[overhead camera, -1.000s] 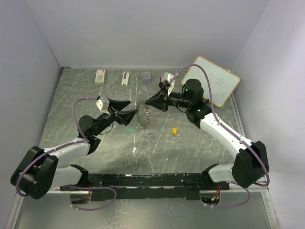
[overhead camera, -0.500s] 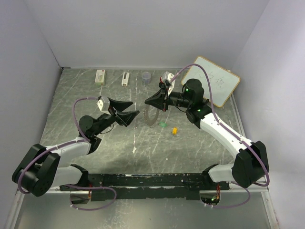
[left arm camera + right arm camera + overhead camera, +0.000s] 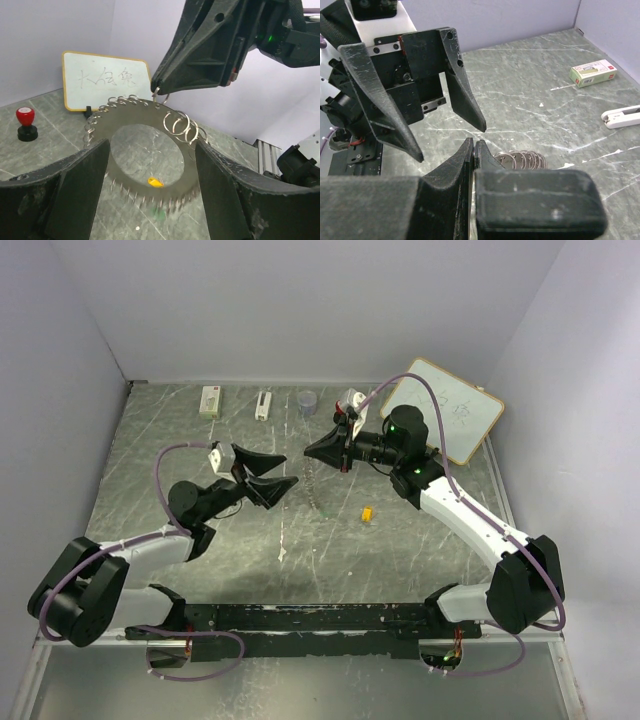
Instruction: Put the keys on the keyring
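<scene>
Your right gripper (image 3: 156, 90) is clamped tight on the keyring (image 3: 140, 114) rim, dangling it. Your left gripper (image 3: 286, 468) gapes wide, holding nothing. The yellow key (image 3: 367, 512) lies on the table (image 3: 400, 555).

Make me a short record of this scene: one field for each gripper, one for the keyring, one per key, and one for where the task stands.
left gripper: open, empty, jaws facing the keyring
right gripper: shut on the keyring's top rim
keyring: hangs upright from the right gripper, between the two arms
yellow key: loose on the table, to the right of the ring
green key: hanging from the bottom of the ring, blurred
task status: the green key is on the ring, the yellow one not yet
</scene>
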`<state>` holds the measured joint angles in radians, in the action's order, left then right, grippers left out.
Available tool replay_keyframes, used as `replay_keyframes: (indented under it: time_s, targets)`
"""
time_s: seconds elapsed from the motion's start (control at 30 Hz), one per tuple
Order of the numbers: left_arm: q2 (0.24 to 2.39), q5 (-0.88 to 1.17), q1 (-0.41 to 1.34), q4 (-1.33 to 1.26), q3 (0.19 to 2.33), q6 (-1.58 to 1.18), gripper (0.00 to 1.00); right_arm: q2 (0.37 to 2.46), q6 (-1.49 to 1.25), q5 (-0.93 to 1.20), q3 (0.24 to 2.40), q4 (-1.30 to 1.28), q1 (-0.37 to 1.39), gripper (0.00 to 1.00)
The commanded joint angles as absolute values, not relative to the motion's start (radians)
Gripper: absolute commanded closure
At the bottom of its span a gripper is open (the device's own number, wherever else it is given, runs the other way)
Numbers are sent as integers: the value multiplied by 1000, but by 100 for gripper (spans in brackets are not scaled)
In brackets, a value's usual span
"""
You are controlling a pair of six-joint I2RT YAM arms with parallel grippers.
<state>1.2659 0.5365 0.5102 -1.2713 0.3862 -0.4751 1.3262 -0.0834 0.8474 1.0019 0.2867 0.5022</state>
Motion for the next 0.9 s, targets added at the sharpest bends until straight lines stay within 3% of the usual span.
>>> replay_keyframes:
  time_s: [0.0,0.27,0.5,0.87]
  targets:
    - [1237,557,530,-1282,424,-439,18,1295,-106,820,1006,339,499,100]
    - [1187,436,573,-1186,431,-365,0,1286,-148,678,1010,312,499,100]
    - [1134,207,679,-894,529,-160,0,1306,-175,433,1043,241,552,100]
    - [1158,114,712,-804,577,-58,0,1316,-176,387,1056,219,580,100]
